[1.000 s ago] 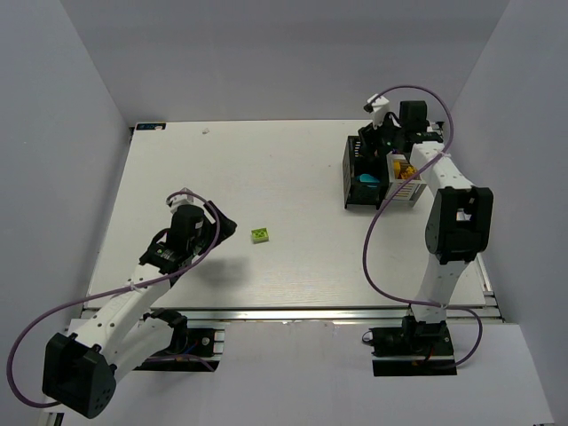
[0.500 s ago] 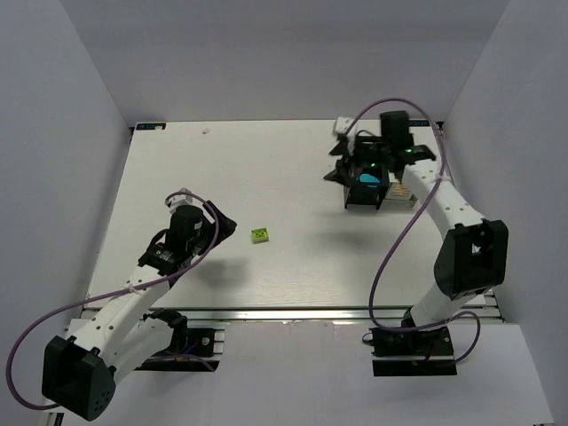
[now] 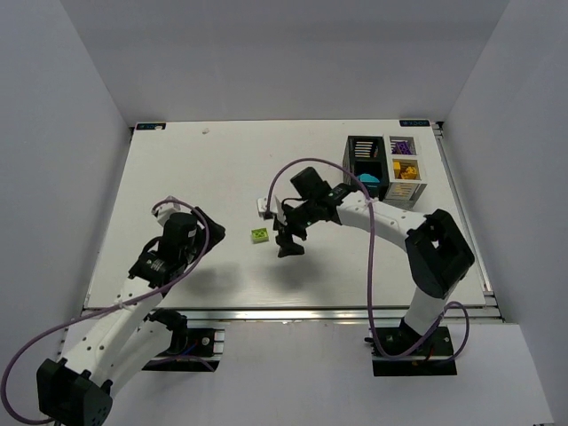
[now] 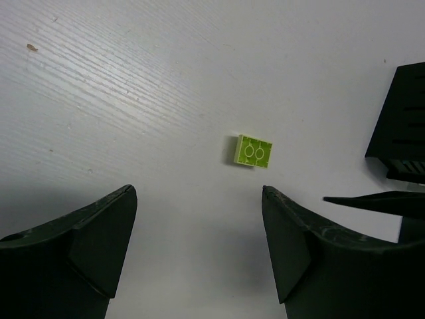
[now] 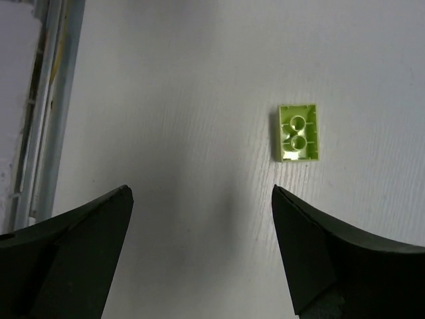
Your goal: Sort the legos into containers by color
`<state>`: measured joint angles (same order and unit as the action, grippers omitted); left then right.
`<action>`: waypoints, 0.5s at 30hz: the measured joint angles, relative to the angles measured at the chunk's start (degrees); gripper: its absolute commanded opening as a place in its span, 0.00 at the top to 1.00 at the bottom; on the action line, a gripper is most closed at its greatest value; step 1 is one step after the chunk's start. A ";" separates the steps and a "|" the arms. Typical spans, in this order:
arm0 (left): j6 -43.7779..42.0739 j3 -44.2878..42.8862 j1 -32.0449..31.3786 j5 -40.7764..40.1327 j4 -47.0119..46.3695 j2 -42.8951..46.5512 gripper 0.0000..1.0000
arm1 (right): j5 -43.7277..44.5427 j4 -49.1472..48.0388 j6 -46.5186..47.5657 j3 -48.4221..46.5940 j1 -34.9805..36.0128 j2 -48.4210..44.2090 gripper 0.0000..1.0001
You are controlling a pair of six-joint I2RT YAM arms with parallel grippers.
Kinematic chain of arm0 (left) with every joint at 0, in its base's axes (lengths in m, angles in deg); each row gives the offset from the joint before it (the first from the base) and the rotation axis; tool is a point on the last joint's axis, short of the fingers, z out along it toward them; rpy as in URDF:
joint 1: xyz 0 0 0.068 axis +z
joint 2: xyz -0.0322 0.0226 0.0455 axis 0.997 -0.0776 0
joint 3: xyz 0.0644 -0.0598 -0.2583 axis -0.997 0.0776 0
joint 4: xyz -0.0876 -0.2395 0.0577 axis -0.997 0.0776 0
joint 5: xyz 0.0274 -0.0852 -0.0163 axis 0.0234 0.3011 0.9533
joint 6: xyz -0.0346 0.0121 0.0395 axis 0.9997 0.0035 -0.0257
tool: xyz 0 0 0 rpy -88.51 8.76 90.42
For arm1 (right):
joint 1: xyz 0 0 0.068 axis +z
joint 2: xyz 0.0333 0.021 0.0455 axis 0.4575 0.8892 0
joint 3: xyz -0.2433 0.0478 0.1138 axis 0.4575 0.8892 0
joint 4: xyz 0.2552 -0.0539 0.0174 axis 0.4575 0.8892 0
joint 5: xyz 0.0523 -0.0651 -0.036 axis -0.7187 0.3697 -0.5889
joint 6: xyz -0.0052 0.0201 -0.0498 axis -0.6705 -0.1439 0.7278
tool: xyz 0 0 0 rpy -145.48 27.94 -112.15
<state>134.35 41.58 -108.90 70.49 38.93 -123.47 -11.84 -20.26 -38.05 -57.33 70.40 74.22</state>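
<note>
One lime green lego [image 3: 259,234] lies upside down on the white table, hollow underside up; it also shows in the left wrist view [image 4: 253,151] and the right wrist view [image 5: 298,132]. My right gripper [image 3: 289,246] is open and empty, just right of the brick. My left gripper [image 3: 206,232] is open and empty, left of the brick. The black bin [image 3: 356,153] and the clear tray [image 3: 421,169] stand at the far right, holding teal, purple and orange/yellow bricks.
The right arm's purple cable [image 3: 282,177] loops above the brick. The table's metal front rail [image 5: 48,93] shows at the left of the right wrist view. Grey walls enclose the table on three sides.
My right arm has swung from over the containers across to the table's middle, ending beside the lime brick. My left arm has drawn back slightly toward its base.
</note>
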 measured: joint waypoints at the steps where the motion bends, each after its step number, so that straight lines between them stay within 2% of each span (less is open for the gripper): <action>1: 0.20 0.00 0.00 -0.07 0.48 0.83 0.15 | -0.66 0.28 2.91 0.57 0.92 0.17 0.11; 4: 0.61 0.00 0.00 -0.44 1.68 3.32 0.15 | -2.03 1.79 13.33 -0.07 1.49 2.49 0.11; 7: 1.11 0.02 0.00 -0.70 3.13 5.18 0.15 | -1.42 2.21 19.50 -2.89 1.55 7.19 0.11; 15: 2.08 0.28 0.00 -1.09 4.68 7.13 0.15 | 4.24 1.20 20.28 -11.08 3.48 17.33 0.14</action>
<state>136.42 41.87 -108.90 69.40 43.61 -116.34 -7.60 -19.06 -17.77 -68.41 73.88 91.55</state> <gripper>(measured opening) 0.852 0.865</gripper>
